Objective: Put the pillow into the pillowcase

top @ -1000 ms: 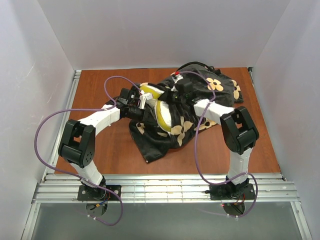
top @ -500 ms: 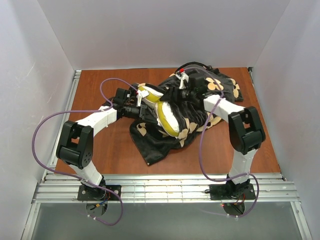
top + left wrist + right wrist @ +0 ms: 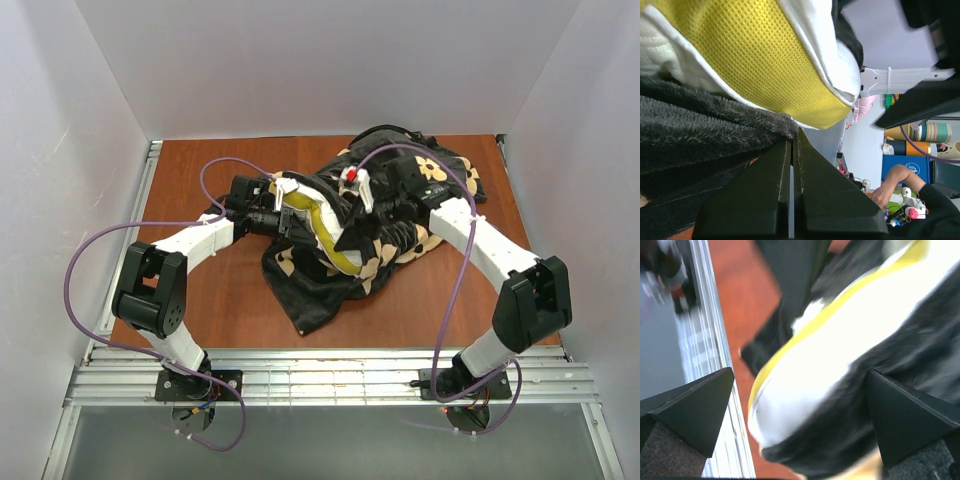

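Lying mid-table, the plump white quilted pillow [image 3: 322,230] with a yellow side band is running from 11 o'clock to 5 o'clock, partly wrapped in the black plush pillowcase [image 3: 310,290] printed with tan flowers. The left gripper [image 3: 792,131] is pinching the pillowcase's edge, fingers pressed together. The right gripper [image 3: 800,371] is hanging spread wide over the pillow.

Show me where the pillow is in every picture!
Top view: the pillow is in the middle, poking out of the black pillowcase.
Left wrist view: the pillow fills the upper left.
Right wrist view: the pillow runs across the middle.
Shared landmark: its yellow band shows in all three.
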`<state>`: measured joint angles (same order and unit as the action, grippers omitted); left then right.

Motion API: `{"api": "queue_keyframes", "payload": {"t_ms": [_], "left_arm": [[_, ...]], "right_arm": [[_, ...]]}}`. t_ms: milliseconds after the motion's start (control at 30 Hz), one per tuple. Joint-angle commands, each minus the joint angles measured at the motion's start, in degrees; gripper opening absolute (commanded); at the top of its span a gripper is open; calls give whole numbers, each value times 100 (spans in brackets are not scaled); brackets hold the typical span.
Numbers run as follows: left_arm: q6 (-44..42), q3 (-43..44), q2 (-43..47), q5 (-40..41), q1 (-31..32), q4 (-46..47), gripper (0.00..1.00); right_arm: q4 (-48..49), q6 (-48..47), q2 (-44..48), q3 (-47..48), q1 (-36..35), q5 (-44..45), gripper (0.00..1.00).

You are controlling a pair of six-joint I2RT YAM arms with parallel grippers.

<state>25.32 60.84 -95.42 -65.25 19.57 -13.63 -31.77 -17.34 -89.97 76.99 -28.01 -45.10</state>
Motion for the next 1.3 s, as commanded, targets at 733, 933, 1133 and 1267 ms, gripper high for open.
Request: {"api": "queue_keyframes", "payload": {"t_ms": [733, 933, 1133, 1267], "left_arm": [[341, -170, 630, -1086, 240, 334, 0], [711, 822, 542, -1297, 188, 370, 0], [545, 1651, 366, -1288, -251, 247, 0], [-604, 958, 550, -877, -261, -647, 0]], "right_arm": [[2887, 2613, -1741, -413, -714, 2919, 1], [3475, 2499, -2270, -1326, -1005, 3842, 1], [3169, 2377, -493, -2591, -943, 3115, 1], [2127, 1834, 723, -2523, -926, 2491, 1]]}}
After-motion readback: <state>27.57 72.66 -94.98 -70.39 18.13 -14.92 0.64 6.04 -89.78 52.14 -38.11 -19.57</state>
